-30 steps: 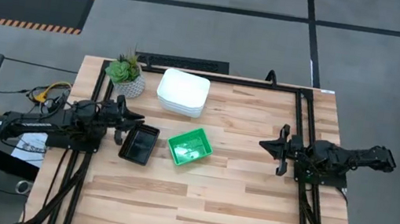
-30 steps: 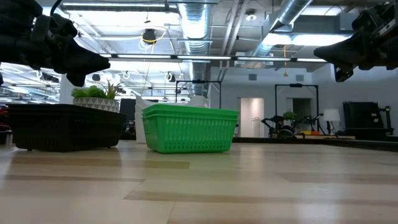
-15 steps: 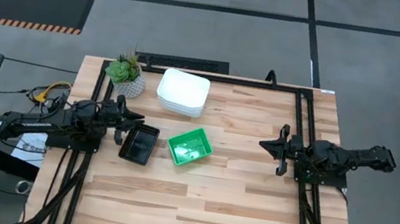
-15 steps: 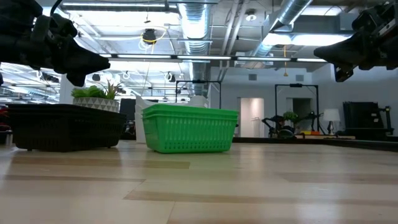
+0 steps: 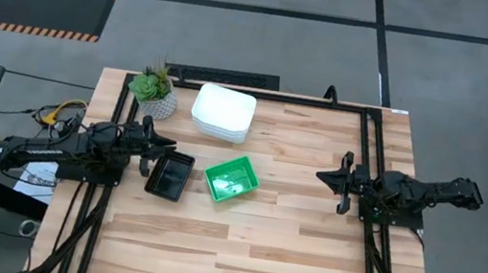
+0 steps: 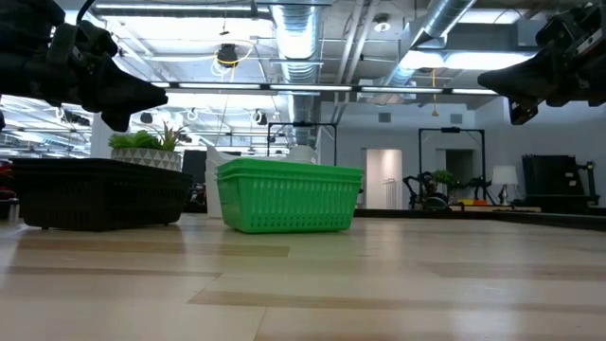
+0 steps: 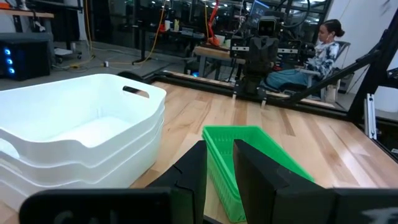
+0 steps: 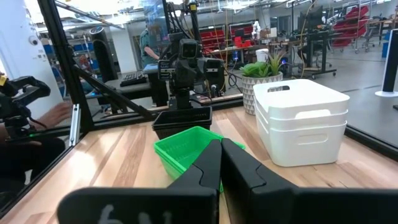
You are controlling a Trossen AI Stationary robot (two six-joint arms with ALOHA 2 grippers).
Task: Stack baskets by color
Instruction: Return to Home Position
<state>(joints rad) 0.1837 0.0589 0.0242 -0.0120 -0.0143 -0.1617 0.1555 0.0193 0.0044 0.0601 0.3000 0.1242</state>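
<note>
**High view:** Three piles stand on the table [image 5: 304, 252], one per colour. The white baskets [image 5: 223, 112] are at the far edge beside a potted plant [image 5: 154, 89], the green baskets [image 5: 232, 178] near the centre, and the black baskets [image 5: 169, 175] just to their left. No basket lies loose. The left gripper [image 5: 168, 143] hangs at the left side just beyond the black pile, and the right gripper [image 5: 325, 178] sits well apart at the right side, both clear of the piles.

**Low view:** The black baskets [image 6: 95, 192] and the green baskets [image 6: 289, 196] rest flat on the wood. The green pile shows layered rims. Both the left gripper [image 6: 123, 95] and the right gripper [image 6: 516, 85] are raised above the table.

**Left wrist view:** The left gripper [image 7: 219, 146] has its fingers slightly parted and grips nothing. Past it, the white baskets [image 7: 81, 143] show three nested rims, with the green baskets [image 7: 261, 149] beside them.

**Right wrist view:** The right gripper [image 8: 221, 144] is pressed closed and empty. Beyond it stand the green baskets [image 8: 183, 149], the black baskets [image 8: 183, 118] and the white baskets [image 8: 301, 118].

The sorting looks complete, although how many black baskets are nested cannot be counted. All that appears left is for the arms to settle at rest.
</note>
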